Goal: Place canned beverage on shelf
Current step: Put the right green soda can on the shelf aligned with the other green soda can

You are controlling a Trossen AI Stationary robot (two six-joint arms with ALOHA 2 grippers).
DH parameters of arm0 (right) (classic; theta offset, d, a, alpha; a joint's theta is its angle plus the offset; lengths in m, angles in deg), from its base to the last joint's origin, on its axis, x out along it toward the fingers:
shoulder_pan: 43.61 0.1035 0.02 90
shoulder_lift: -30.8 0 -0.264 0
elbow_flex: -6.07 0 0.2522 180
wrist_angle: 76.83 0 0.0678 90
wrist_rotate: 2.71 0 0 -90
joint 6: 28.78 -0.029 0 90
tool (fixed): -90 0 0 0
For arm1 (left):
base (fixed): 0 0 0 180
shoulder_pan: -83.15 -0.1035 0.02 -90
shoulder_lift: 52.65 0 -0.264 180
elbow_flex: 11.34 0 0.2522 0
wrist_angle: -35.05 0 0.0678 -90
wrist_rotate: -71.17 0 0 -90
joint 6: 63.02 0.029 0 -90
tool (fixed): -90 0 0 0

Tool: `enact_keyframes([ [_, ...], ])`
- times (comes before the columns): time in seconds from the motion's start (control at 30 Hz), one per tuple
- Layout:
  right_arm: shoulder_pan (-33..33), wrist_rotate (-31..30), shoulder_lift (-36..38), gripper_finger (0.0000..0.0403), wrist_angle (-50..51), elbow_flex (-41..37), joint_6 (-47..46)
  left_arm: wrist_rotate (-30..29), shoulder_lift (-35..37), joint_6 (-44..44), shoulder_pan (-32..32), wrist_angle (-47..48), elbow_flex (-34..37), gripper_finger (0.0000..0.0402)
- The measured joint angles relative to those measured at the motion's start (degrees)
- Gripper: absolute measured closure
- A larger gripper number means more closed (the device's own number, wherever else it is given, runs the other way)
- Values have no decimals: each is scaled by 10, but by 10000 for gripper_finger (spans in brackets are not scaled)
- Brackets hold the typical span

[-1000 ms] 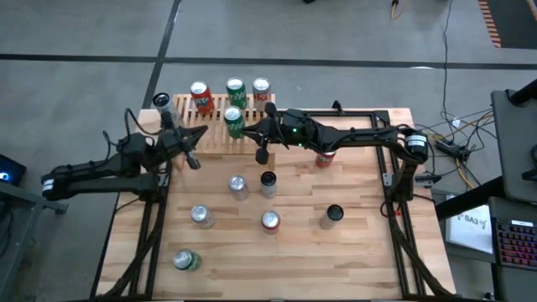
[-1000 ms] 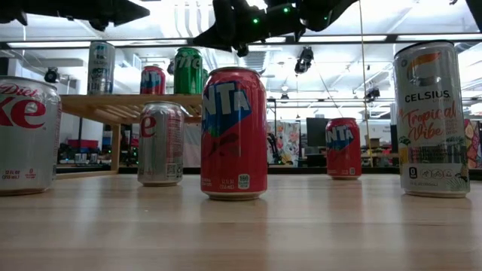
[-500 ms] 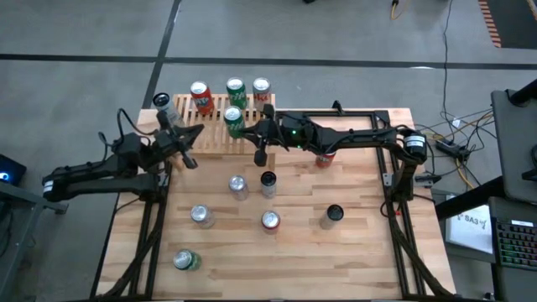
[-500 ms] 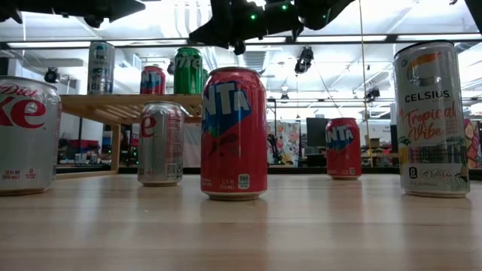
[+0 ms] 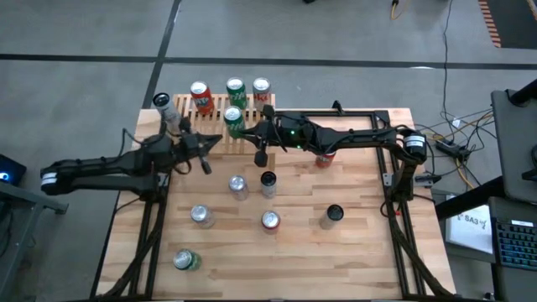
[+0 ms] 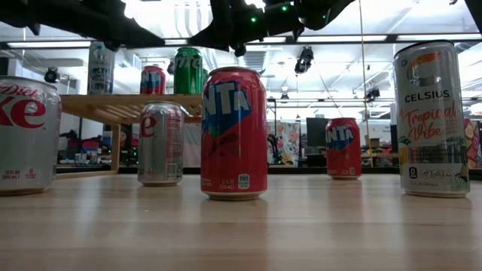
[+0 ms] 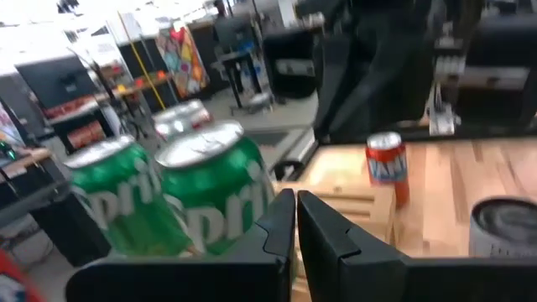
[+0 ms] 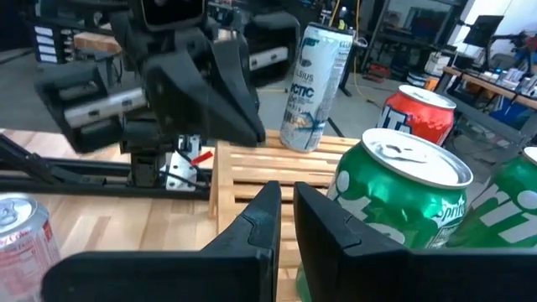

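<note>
The left hand (image 5: 207, 155) is fully closed and empty, near the shelf (image 5: 201, 134) front edge. The right hand (image 5: 261, 156) is closed and empty, just beside a green can (image 5: 234, 122) on the shelf. Several cans stand on the tabletop (image 5: 352, 252).

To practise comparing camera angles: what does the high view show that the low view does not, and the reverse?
Only the high view shows the floor and a green can lying at the table's near edge. Only the low view shows the room behind and labels, such as the Celsius can. Both show cans standing on the shelf.
</note>
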Motion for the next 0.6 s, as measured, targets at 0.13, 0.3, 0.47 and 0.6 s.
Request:
enact_keyframes([
  [0.13,0,0,2,376,13,0,8,0,-54,-4,-2,-24,0,401],
  [0.3,0,-22,6,376,36,0,20,-2,-97,5,-5,-68,-1,401],
  [0.47,0,-46,18,376,62,0,33,-2,-115,6,-21,-81,-1,401],
  [0.6,0,-45,23,376,73,0,38,-2,-128,11,-34,-91,-1,401],
])
